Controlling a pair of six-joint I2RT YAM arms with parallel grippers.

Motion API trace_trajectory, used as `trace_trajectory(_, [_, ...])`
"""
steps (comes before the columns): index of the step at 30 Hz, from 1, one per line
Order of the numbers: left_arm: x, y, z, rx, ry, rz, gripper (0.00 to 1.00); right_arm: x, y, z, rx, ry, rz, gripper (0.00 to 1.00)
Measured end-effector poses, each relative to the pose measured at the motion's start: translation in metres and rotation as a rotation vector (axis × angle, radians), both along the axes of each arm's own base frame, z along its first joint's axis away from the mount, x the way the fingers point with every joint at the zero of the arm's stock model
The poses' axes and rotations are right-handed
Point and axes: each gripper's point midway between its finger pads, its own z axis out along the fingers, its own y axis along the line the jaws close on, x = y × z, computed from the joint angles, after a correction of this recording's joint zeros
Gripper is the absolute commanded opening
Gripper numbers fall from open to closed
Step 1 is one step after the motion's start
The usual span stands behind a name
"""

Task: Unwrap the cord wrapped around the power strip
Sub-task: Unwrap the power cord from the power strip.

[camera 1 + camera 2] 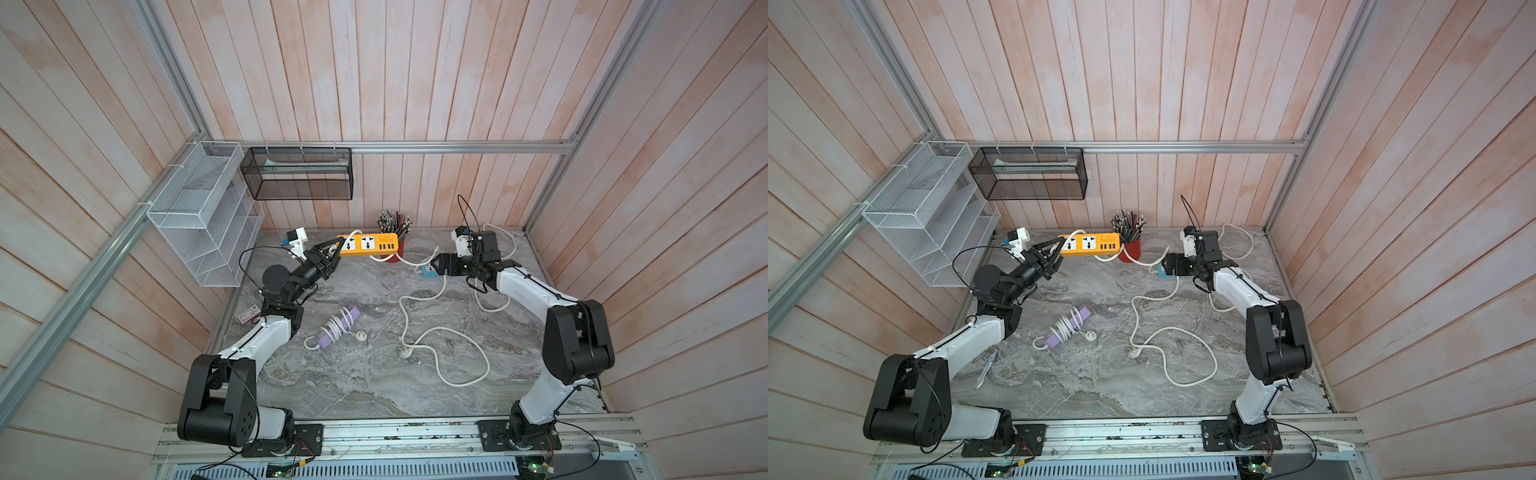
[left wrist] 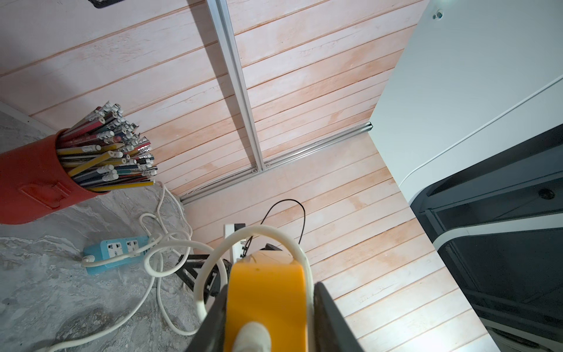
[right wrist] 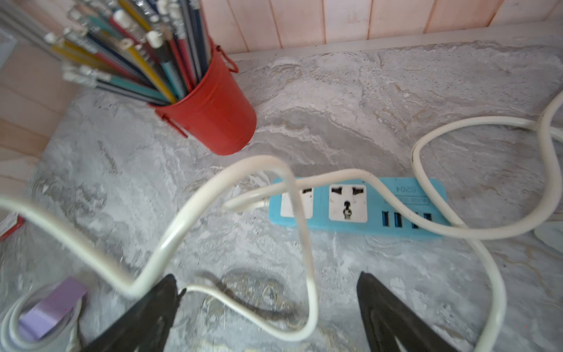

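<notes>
My left gripper is shut on one end of the orange power strip and holds it above the back of the table. One loop of the white cord still arches over the strip beside the held end. The rest trails across the table to its plug. My right gripper hangs open above the table. The cord passes loosely between its jaws, which do not pinch it.
A blue power strip lies under the right gripper. A red pencil cup stands behind the orange strip. A purple strip with wrapped cord lies mid-table. Wire racks hang at the back left.
</notes>
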Motion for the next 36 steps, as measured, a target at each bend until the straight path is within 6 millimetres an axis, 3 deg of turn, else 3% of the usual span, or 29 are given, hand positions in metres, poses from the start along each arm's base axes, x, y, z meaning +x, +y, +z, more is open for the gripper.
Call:
trace_trajectory(3, [0.005, 0.001, -0.004, 0.004, 0.012, 0.005, 0.00, -0.031, -0.004, 0.027, 0.025, -0.075, 0.023, 0.98])
trace_trajectory(7, [0.010, 0.000, -0.007, 0.007, 0.024, 0.005, 0.00, -0.082, -0.003, 0.079, 0.077, -0.311, 0.073, 0.99])
trace_trajectory(10, [0.010, 0.000, -0.003, 0.008, 0.016, 0.001, 0.00, -0.114, 0.021, 0.116, 0.096, -0.514, 0.183, 0.99])
trace_trajectory(13, [0.011, -0.001, 0.001, 0.010, 0.016, -0.007, 0.00, -0.127, 0.055, 0.136, 0.080, -0.663, 0.297, 0.98])
trace_trajectory(18, [0.003, -0.003, 0.003, 0.028, 0.043, -0.021, 0.00, -0.123, 0.094, 0.122, -0.017, -0.787, 0.414, 0.99])
trace_trajectory(23, [-0.007, -0.005, 0.012, 0.034, 0.036, -0.038, 0.00, -0.107, 0.108, 0.111, -0.087, -0.865, 0.450, 0.98])
trace_trajectory(30, [-0.016, -0.008, 0.019, 0.035, 0.030, -0.052, 0.00, -0.092, 0.129, 0.121, -0.116, -0.978, 0.478, 0.97])
trace_trajectory(36, [-0.018, -0.011, 0.019, 0.031, 0.041, -0.064, 0.00, -0.082, 0.149, 0.115, -0.120, -1.025, 0.511, 0.90])
